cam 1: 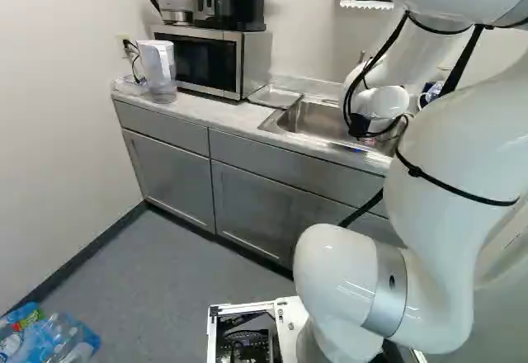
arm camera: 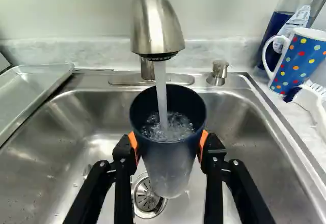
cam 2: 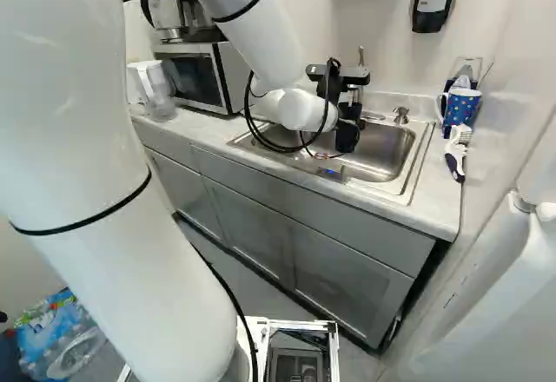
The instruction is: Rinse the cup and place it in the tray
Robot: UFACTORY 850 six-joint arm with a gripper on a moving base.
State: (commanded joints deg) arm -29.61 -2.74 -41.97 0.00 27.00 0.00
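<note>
In the right base view my gripper (cam 2: 347, 132) reaches over the sink (cam 2: 393, 193); its fingertips are hard to make out there. The wrist view shows the gripper (arm camera: 169, 145) shut on the cup (arm camera: 170, 160), a dark tumbler, with an orange pad against either side. The cup stands upright above the drain (arm camera: 147, 199), directly below the faucet (arm camera: 157, 28). A stream of water runs into it, and the water inside is bubbling. Beside the basin lies the metal tray (arm camera: 30, 84), also seen in the left base view as a flat tray (cam 1: 275, 97) by the microwave.
A dotted blue mug (arm camera: 299, 61), a bottle (arm camera: 285, 23) and a white brush (arm camera: 310, 102) stand or lie at the sink's other side. The microwave (cam 1: 202, 62) and a water pitcher (cam 1: 157, 66) are on the counter (cam 1: 202, 114). Bottled water packs (cam 1: 49, 338) lie on the floor.
</note>
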